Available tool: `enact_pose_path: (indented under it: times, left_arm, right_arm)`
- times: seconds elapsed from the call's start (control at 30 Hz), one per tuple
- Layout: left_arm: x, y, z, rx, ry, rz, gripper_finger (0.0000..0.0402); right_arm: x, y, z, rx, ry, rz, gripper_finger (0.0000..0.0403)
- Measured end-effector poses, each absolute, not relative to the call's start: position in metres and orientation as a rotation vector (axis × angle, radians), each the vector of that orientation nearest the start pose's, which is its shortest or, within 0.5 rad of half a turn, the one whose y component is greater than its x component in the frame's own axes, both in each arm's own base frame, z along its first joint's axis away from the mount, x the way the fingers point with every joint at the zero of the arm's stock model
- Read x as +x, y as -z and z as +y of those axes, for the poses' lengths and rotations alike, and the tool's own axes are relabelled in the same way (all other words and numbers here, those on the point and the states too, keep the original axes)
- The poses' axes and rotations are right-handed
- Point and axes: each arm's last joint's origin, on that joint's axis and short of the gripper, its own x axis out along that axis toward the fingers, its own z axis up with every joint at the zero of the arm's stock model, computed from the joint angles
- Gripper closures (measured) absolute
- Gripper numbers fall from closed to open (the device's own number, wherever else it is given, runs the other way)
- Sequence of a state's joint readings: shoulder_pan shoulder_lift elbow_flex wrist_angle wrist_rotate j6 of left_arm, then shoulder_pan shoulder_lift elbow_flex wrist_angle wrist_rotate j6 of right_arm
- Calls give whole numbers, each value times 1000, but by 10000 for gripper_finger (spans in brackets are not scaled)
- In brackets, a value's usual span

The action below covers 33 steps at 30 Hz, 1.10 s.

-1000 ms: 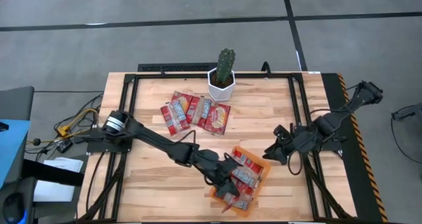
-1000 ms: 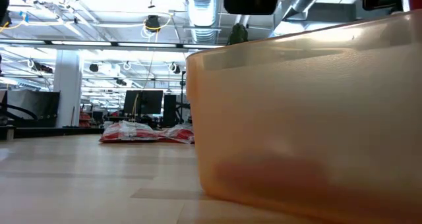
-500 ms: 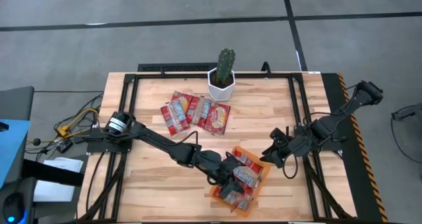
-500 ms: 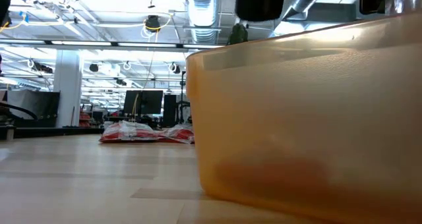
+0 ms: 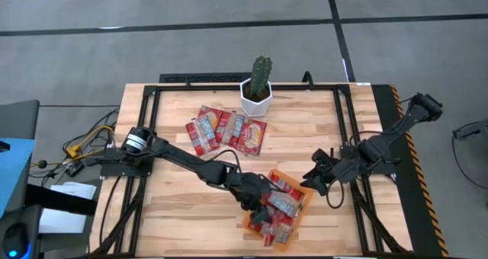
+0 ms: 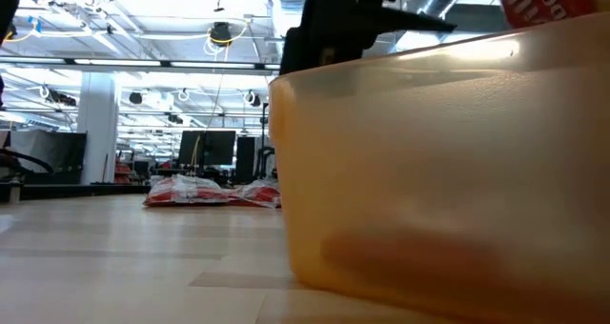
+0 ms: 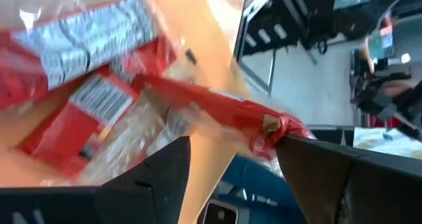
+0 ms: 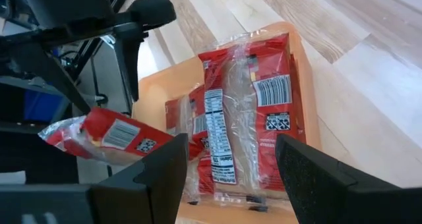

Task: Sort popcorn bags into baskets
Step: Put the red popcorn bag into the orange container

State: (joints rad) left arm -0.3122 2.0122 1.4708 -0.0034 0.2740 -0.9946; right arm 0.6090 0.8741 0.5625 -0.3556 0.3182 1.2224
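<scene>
Now, from above, my left gripper (image 5: pixel 263 213) is over the basket (image 5: pixel 303 208), and the right gripper (image 5: pixel 314 177) waits just beside its far edge.

At table height, a bag (image 6: pixel 543 0) sticks up above the basket wall.

In my left wrist view, the fingers stand wide and the bag (image 7: pixel 217 112) lies across between them, not squeezed.

In the right wrist view, another bag (image 8: pixel 254 112) lies flat inside.

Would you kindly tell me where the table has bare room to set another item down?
Bare wood lies between the loose red popcorn packets and the right pincer, and along the front-left wooden tabletop. It is crowded at the translucent orange plastic tray, where the left pincer hangs over packets.
</scene>
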Motion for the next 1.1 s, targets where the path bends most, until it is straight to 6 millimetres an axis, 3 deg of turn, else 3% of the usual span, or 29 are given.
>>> enact_pose_path:
  times: [0.4, 0.8, 1.1]
  left_arm:
    - [421, -223, -121, -857, 152, 895, 200]
    - [409, -244, -112, -769, 88, 861, 200]
    - [366, -264, -104, -615, -95, 1030, 200]
  right_arm:
    - [159, -216, 98, 766, 175, 696, 149]
    - [183, -196, 110, 626, 163, 715, 149]
    - [221, -196, 128, 417, 133, 778, 151]
